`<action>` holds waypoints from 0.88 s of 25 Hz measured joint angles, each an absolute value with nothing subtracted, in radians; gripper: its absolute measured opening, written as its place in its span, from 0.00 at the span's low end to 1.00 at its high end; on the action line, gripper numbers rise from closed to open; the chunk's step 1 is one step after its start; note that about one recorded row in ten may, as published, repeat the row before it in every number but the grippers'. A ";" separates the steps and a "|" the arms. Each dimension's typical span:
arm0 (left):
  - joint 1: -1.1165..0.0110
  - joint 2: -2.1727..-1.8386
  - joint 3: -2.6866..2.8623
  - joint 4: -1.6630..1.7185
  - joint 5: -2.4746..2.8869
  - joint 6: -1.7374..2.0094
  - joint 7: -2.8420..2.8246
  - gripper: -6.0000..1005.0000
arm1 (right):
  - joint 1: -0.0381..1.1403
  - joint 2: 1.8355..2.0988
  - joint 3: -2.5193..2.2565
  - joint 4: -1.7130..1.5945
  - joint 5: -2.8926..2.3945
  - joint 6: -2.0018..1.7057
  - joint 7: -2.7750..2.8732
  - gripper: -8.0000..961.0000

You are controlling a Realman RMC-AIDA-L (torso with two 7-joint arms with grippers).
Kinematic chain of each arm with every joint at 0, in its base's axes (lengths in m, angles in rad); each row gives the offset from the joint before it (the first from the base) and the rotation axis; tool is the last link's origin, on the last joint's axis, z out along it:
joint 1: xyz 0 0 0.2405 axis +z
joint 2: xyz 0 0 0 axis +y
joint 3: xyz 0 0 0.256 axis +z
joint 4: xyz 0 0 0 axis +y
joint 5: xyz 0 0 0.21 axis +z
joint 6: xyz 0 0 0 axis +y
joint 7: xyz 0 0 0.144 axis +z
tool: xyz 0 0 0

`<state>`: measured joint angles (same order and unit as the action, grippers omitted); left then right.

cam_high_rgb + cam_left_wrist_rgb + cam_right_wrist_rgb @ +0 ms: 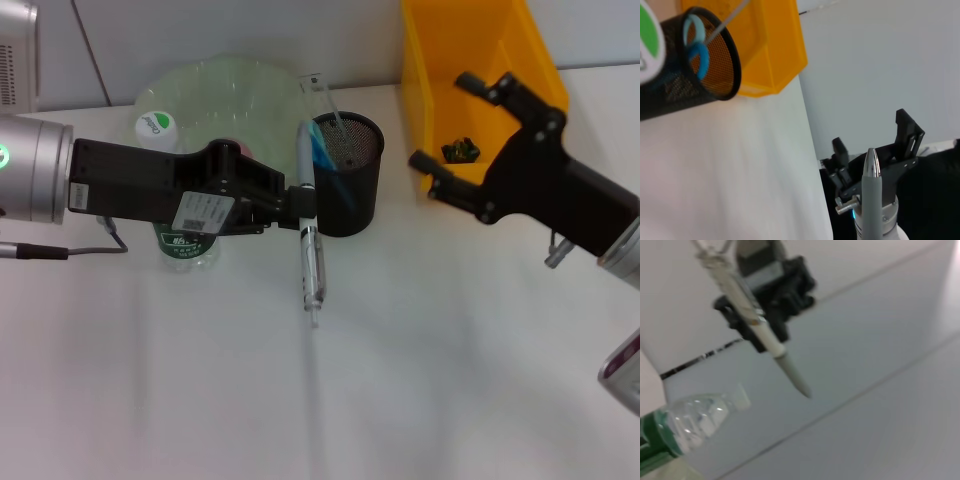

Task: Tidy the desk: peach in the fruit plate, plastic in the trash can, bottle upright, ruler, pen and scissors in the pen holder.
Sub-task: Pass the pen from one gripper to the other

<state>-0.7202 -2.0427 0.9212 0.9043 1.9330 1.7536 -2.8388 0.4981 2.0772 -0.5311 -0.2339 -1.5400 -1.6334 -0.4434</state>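
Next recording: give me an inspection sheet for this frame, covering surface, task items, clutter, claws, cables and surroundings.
Surface: white table, bare in front.
Task items: pen held in the air beside the black mesh pen holder; blue-handled scissors and clear ruler already in the holder; bottle upright; fruit plate behind it; yellow bin with a dark item inside.
Clutter: nothing seen.
Claws: left claw shut on pen; right claw open at the bin.
Cables: grey cable by the left arm.
Surroundings: pale wall behind.
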 joint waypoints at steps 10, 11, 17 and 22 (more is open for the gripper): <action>-0.722 -2.057 0.927 0.899 1.927 1.766 -2.842 0.22 | 0.525 2.075 -0.692 -0.264 -1.540 -1.617 -0.554 0.85; -0.722 -2.059 0.929 0.899 1.926 1.767 -2.842 0.22 | 0.529 2.074 -0.699 -0.266 -1.540 -1.614 -0.565 0.85; -0.725 -2.062 0.931 0.899 1.926 1.771 -2.842 0.22 | 0.547 2.075 -0.745 -0.267 -1.540 -1.615 -0.611 0.85; -0.725 -2.063 0.932 0.899 1.925 1.776 -2.842 0.23 | 0.556 2.078 -0.794 -0.263 -1.538 -1.620 -0.651 0.85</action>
<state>-0.7246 -2.0632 0.9316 0.8987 1.9251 1.7762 -2.8417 0.5557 2.0779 -0.7945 -0.2633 -1.5384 -1.6200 -0.6515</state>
